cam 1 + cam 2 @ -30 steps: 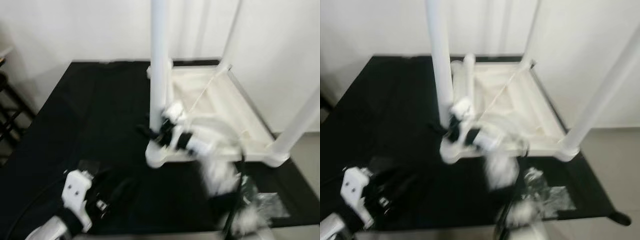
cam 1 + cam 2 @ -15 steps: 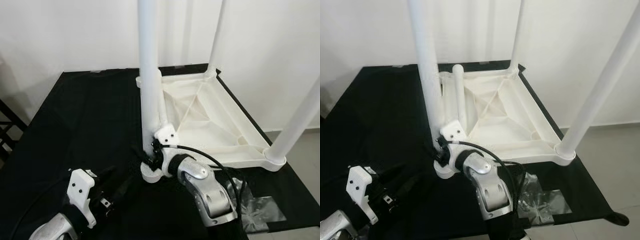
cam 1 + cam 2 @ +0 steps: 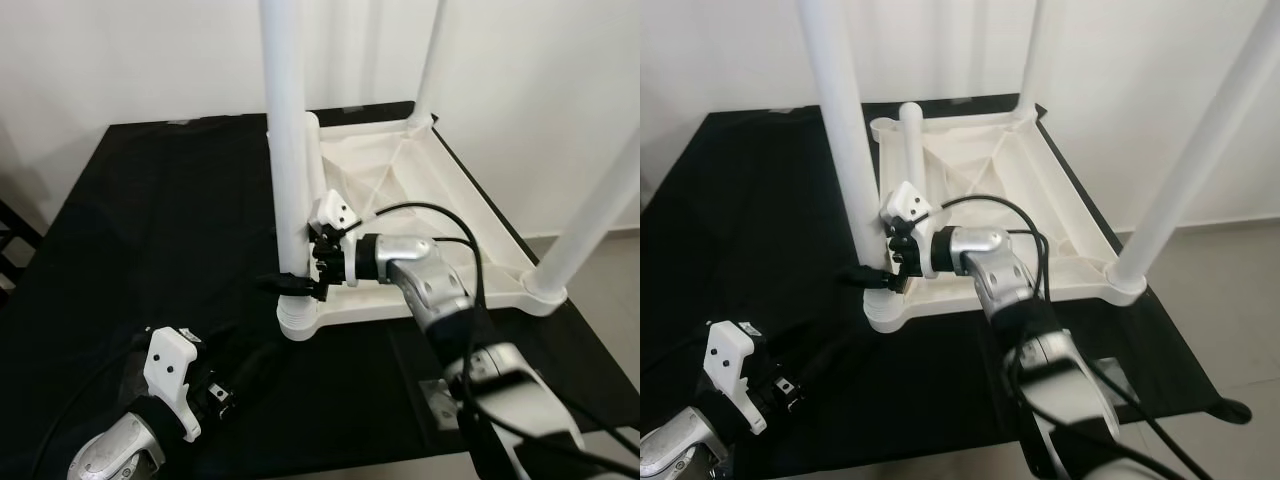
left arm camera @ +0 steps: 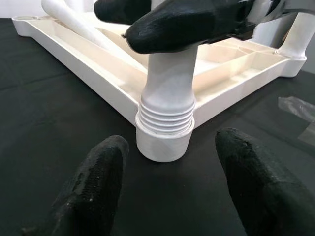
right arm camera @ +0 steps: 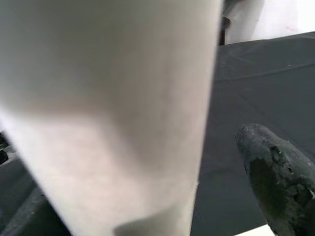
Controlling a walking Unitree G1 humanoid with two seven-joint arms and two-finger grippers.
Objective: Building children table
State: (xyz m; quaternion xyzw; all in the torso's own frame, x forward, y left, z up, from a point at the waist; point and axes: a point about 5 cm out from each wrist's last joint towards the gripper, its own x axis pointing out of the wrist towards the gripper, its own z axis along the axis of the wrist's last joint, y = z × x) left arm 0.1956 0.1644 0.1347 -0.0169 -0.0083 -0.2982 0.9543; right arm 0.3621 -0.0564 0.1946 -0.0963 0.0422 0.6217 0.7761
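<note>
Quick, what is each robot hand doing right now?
Left gripper: open, holding nothing, low on the black table facing the leg's threaded base.
Right gripper: open around the near white table leg, just above its socket.

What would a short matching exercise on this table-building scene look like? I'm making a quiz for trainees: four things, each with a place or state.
Things:
1. right gripper
2. left gripper
3. loose table leg
4. plastic bag

Places or states:
A. lying inside the upturned tabletop
B. open, low over the black cloth, facing the near corner socket
C. on the cloth beside the right arm
D. around the near upright leg, just above its base

Pairs: 1-D, 2-B, 3-A, 4-C
</note>
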